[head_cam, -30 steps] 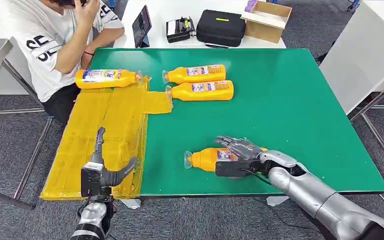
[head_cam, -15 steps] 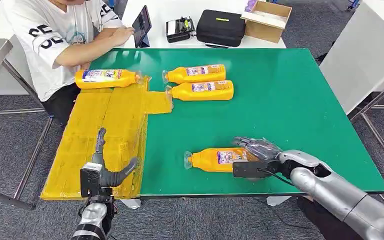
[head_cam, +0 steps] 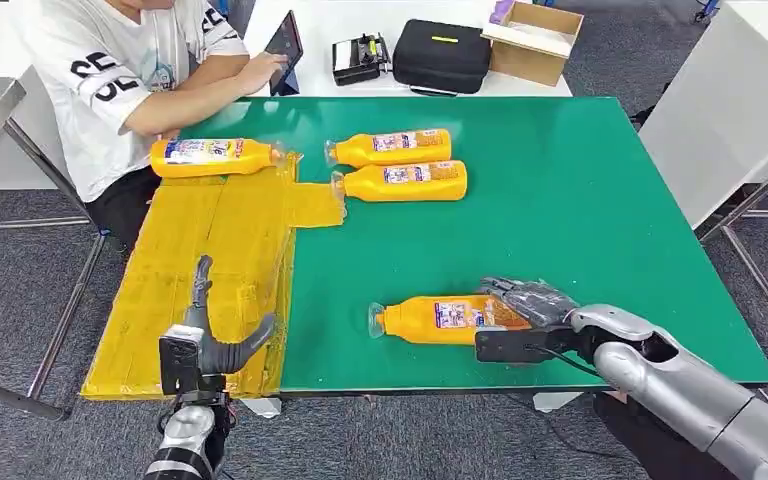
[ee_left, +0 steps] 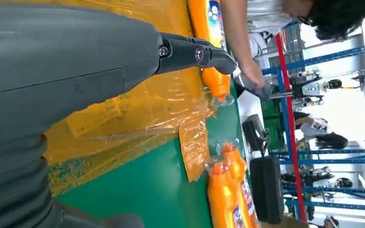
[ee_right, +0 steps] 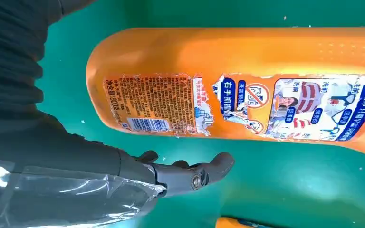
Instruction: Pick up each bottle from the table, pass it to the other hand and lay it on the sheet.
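So progress check, starting closest to the robot. The left hand [head_cam: 205, 335] hovers at the near edge of the yellow sheet [head_cam: 210, 260], fingers spread and holding nothing, looks like it's parked there waiting for a handoff.

Over on the other side, the right hand [head_cam: 520, 315] is at the base end of the nearest bottle [head_cam: 440, 318], which lies flat on the green worktop [head_cam: 580, 200] near the front edge, cap end pointing toward the sheet. From the head view the fingers drape over the bottle's end. In the right wrist view the thumb sits apart from the bottle with green showing between them, so I'd say the hand is spread around it and hasn't clamped on yet. Bottle isn't lifted, as far as I can tell.

Further back, two more bottles [head_cam: 400, 165] lie side by side on the bare green, just past the sheet's corner flap, so those still need doing.

Farthest off, one bottle [head_cam: 215, 157] lies along the sheet's far edge, right by the seated person [head_cam: 110, 90]. I'd count that one as delivered.

My tally: one done, three to go, with the current one at the grab stage, before any pickup or pass.
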### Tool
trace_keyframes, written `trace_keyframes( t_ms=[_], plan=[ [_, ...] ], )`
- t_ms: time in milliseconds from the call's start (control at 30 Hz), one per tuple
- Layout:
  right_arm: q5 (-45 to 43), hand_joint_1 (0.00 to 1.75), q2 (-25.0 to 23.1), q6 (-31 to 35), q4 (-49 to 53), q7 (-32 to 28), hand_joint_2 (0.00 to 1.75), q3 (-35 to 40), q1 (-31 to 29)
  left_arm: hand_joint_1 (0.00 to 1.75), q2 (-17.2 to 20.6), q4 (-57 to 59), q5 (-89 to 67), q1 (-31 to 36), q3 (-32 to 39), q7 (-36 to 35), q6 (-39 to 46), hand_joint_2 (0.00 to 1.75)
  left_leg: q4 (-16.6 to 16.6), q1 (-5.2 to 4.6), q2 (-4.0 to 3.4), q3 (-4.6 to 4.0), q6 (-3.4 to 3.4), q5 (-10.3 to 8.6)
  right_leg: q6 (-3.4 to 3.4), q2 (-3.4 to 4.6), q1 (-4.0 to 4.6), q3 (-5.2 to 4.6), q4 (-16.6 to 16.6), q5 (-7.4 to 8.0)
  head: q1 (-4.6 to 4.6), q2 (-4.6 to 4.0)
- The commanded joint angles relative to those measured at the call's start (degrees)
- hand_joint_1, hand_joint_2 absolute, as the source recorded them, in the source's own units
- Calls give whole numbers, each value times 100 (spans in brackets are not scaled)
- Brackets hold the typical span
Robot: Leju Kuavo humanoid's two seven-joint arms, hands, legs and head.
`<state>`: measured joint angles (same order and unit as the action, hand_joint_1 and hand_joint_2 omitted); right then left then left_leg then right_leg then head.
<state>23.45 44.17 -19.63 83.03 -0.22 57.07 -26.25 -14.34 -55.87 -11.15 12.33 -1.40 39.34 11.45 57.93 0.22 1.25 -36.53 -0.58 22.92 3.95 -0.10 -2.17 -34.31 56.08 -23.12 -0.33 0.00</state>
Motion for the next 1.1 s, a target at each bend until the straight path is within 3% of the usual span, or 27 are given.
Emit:
trace_keyframes(
  t_ms=[33,133,300,1000,1033,1067,1100],
  plan=[
    [246,0,-489,-119,-651,22,175,286,-105,0,-35,417,12,215,-10,-34,-24,175,-3,13,-18,28,5,12,-26,9,17,30,-13,-4,2,0],
    [461,0,-976,75,-1369,-78,175,346,-14,0,-46,542,17,291,-45,-47,-10,175,-10,22,-27,49,7,15,-37,15,28,53,-28,-2,2,0],
    [639,0,-1379,240,-1991,-119,175,345,35,0,-56,650,30,347,-68,-46,0,175,-8,17,-20,39,7,12,-31,9,25,41,-20,-3,0,0],
    [969,3,-1800,467,-2475,-199,175,63,180,0,-59,786,64,419,-49,-17,-42,175,-10,22,-39,89,9,12,-38,31,34,69,-24,8,2,0],
    [980,44,-1813,503,-2456,-230,175,8,215,0,-63,788,67,417,-50,-13,-43,175,-9,21,-41,91,8,12,-35,34,32,69,-22,9,2,0],
    [997,141,-1822,538,-2434,-247,175,-41,245,0,-63,780,66,412,-55,-12,-48,175,-8,17,-42,93,7,13,-33,36,28,68,-18,11,2,0],
    [998,145,-1820,545,-2422,-248,175,-53,259,0,-67,778,65,407,-60,-12,-51,175,-10,21,-45,94,8,13,-41,34,34,72,-23,12,2,0]
  ],
)
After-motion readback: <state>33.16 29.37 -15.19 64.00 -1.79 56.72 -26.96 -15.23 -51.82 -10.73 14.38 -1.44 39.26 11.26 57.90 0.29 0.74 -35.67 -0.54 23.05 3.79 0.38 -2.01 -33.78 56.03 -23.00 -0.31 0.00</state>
